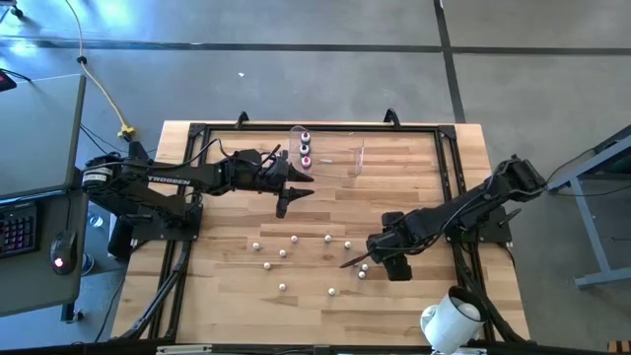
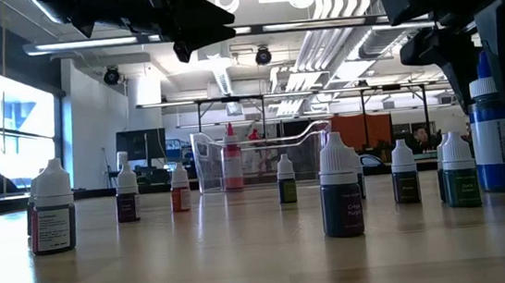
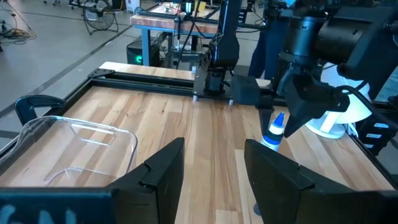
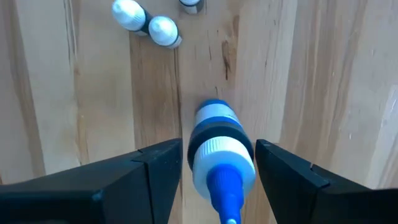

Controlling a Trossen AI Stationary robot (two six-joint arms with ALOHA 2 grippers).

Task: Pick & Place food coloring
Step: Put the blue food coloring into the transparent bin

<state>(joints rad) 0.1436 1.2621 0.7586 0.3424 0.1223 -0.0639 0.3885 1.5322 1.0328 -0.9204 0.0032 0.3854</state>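
Note:
Several tiny white-capped food coloring bottles (image 1: 293, 238) stand upright and scattered on the wooden table (image 1: 227, 296). A larger blue bottle (image 4: 214, 155) with a white collar and blue nozzle stands upright on the table too. My right gripper (image 4: 217, 149) points down over it, open, one finger on each side, with narrow gaps showing. In the low view the blue bottle (image 2: 499, 141) stands under that gripper (image 2: 481, 54). My left gripper (image 1: 296, 192) hovers open and nearly level beside the clear tub (image 1: 340, 158), which holds three bottles (image 1: 306, 148).
A big white cylinder (image 1: 454, 320) lies at the near right corner. A black frame (image 1: 449, 158) runs round the table's sides. Two more white-capped bottles (image 4: 146, 22) stand close to the blue one. Bare wood lies between the tub and the scattered bottles.

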